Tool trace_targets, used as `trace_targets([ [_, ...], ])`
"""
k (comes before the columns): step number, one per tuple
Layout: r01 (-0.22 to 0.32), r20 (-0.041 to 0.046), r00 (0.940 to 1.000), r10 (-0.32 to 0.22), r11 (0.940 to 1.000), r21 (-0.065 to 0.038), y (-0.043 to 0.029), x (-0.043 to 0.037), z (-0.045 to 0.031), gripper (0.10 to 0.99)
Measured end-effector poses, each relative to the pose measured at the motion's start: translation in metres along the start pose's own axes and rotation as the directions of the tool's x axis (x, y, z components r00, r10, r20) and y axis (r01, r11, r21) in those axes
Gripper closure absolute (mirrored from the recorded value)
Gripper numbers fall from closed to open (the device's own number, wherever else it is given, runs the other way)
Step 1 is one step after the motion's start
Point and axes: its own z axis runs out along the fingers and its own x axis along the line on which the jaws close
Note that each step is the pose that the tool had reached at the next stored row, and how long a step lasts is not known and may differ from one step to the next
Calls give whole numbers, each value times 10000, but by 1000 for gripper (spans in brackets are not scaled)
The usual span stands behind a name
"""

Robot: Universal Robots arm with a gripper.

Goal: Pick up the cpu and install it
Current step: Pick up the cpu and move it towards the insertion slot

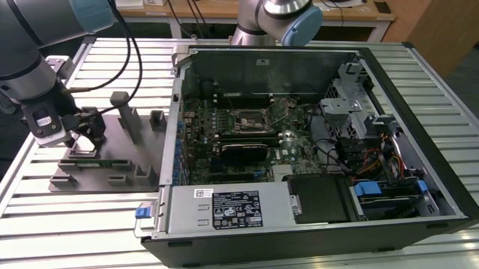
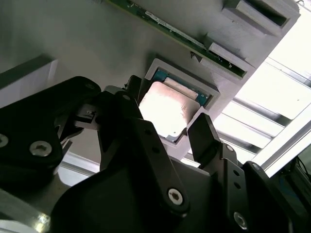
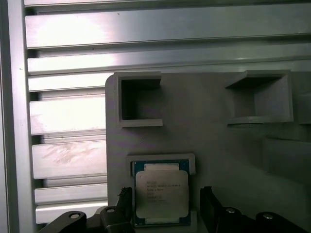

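Silver cpu (image 3: 162, 194) seated in grey fixture (image 3: 204, 136); black fingers (image 2: 205, 137) spread apart, flanking it.

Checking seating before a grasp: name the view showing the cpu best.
The first wrist view: the cpu lies face-on in its grey fixture pocket. The second wrist view shows it obliquely, glare-washed. In the exterior view the gripper stands over it.

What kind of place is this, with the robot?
Probably a robot lab or workshop: a robot arm reaches over a slatted metal table, beside an opened computer case, with a chip sitting in a grey holder.
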Motion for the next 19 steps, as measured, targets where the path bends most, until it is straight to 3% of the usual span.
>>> trace_targets([
  [19, 0, 0, 10000, 0, 10000, -4, 14, 10, 42, 424],
])
